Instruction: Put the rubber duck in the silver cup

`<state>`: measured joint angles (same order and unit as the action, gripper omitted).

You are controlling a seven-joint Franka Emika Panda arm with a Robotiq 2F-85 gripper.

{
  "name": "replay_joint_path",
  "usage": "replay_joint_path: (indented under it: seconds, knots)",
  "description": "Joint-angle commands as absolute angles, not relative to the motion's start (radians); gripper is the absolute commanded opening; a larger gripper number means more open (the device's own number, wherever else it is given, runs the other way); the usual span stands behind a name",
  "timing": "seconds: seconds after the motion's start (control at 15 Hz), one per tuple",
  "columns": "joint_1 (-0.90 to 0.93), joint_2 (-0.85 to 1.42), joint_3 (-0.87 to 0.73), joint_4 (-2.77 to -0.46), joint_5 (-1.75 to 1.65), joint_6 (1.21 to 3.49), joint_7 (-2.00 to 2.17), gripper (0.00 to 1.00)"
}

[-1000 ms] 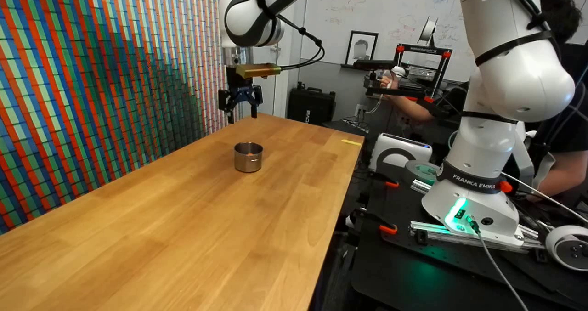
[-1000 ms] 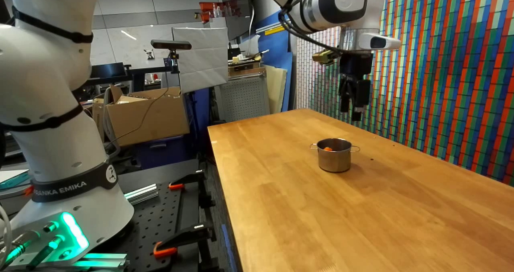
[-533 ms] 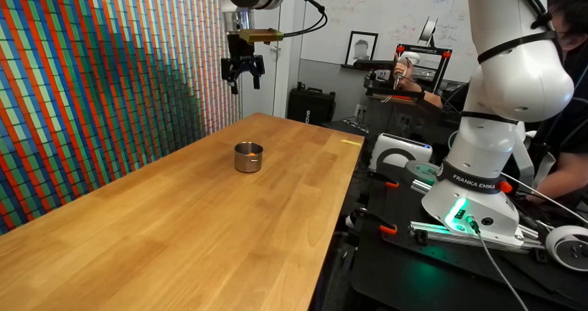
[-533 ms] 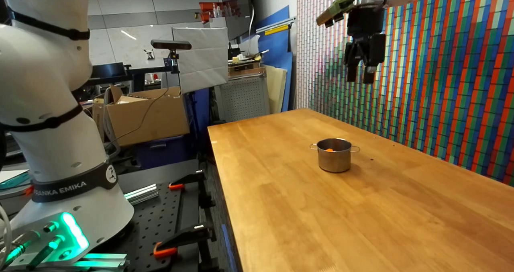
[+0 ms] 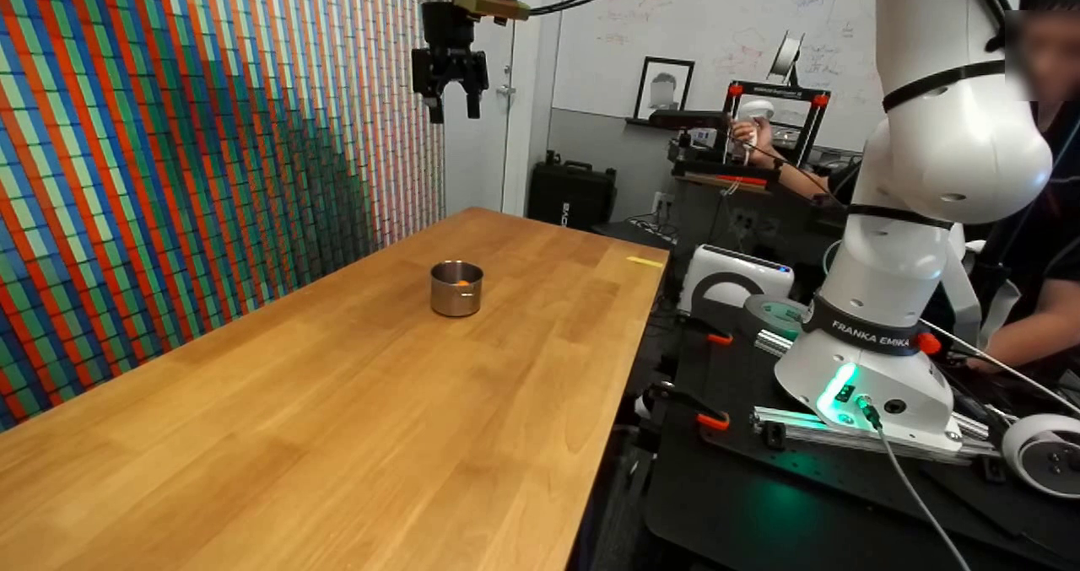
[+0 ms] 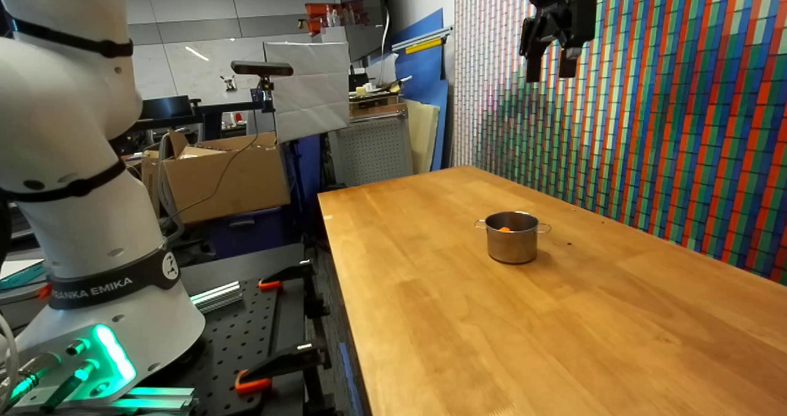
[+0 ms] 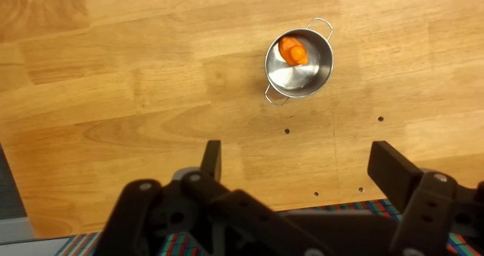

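Note:
The orange rubber duck (image 7: 292, 52) lies inside the silver cup (image 7: 323, 61), against one side of its floor, in the wrist view. The cup is a small metal pot with two wire handles. It stands upright on the table in both exterior views (image 5: 456, 303) (image 6: 513, 250). Only a bit of the duck shows over the rim there (image 5: 461, 283) (image 6: 504, 229). My gripper (image 7: 298, 159) is open with nothing between its fingers. In both exterior views the gripper (image 5: 455, 114) (image 6: 551, 72) hangs high above the table, well above the cup and apart from it.
The wooden table (image 5: 380, 411) carries the cup. A wall of coloured strips (image 6: 688, 127) runs along the table's far side from the robot base (image 5: 869, 377). Small holes (image 7: 286, 131) dot the table near that edge. A person (image 5: 1046, 301) is behind the arm.
My gripper has risen a good way, straight up above the table, and stays open. The cup and the duck inside it have stayed in place.

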<state>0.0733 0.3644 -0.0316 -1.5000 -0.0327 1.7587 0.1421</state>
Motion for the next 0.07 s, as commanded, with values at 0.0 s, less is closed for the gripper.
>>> replay_joint_path:
  seconds: [0.0]
  knots:
    - [0.063, 0.365, -0.019, -1.497, -0.037, 1.754, 0.143, 1.0]
